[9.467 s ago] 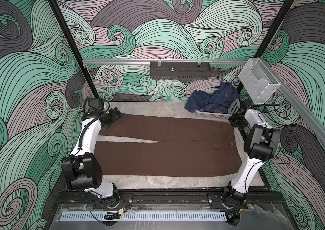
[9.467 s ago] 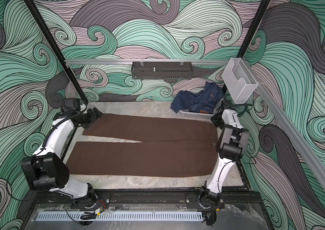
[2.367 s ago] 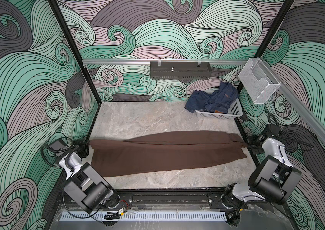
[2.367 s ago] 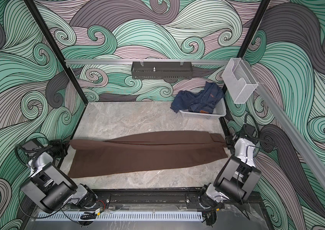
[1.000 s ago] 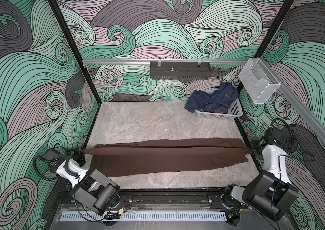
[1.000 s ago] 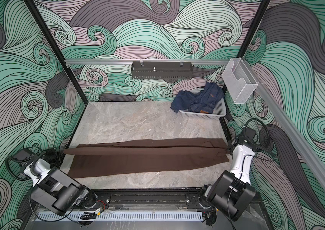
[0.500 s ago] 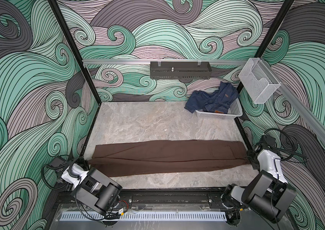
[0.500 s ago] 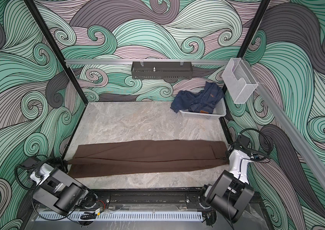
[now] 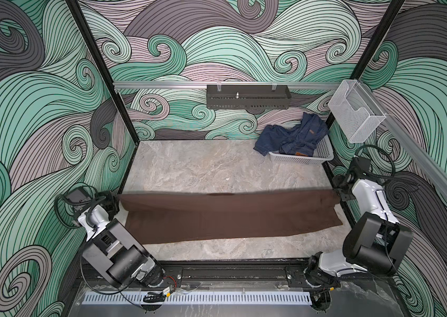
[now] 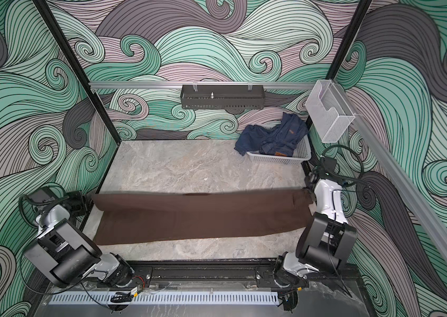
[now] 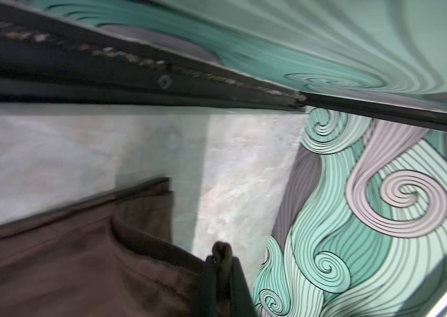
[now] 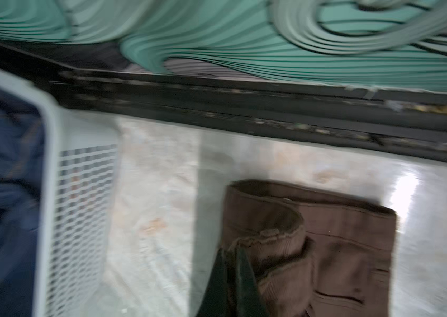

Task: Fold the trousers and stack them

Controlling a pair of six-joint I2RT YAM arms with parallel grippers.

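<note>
Since half a second back, both arms have swung away from the near rail and lifted the far long edge of the trousers (image 9: 230, 216) (image 10: 203, 216). That edge now runs as one taut, straight line from left to right. The rest of the soft, matte dark brown cloth slopes down from it onto the near half of the marbled grey table (image 9: 217, 167), forming a long band doubled lengthwise. At the left end the left gripper (image 9: 116, 203) (image 11: 221, 263) has its black fingers pressed together on a small bunched corner of the leg hems. At the right end the right gripper (image 9: 339, 192) (image 12: 232, 255) pinches the thick rolled waistband. There the fabric looks finely ribbed with a frayed seam, though motion blur makes that uncertain. In the far right corner a white plastic lattice basket (image 9: 323, 153) holds crumpled dark blue denim garments (image 9: 291, 137) with tan patches, one spilling over its left rim, well apart from the trousers.
</note>
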